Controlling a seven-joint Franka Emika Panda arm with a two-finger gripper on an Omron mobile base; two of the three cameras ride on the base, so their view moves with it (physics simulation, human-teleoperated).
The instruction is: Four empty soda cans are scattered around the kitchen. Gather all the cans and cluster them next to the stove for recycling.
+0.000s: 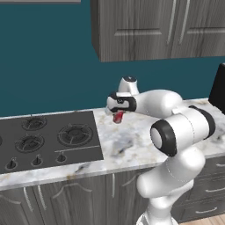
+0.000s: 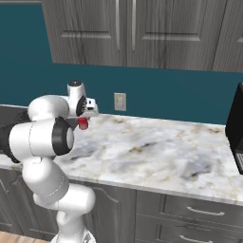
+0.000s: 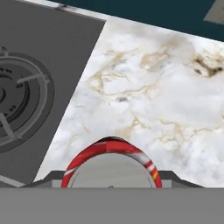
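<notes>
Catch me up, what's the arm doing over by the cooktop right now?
The gripper is shut on a red soda can and carries it in the air above the marble counter, just to the right of the stove. In the hand view the can's silver top sits between the fingers, with bare counter below it and a burner off to one side. The can has not been set down yet.

The marble counter (image 1: 132, 140) to the right of the stove (image 1: 48, 138) lies bare from its front edge back to the teal wall, open for a gripper to pass. The upper cabinets (image 1: 154, 28) cap the headroom above. A black appliance (image 2: 236, 133) blocks the counter's far right end.
</notes>
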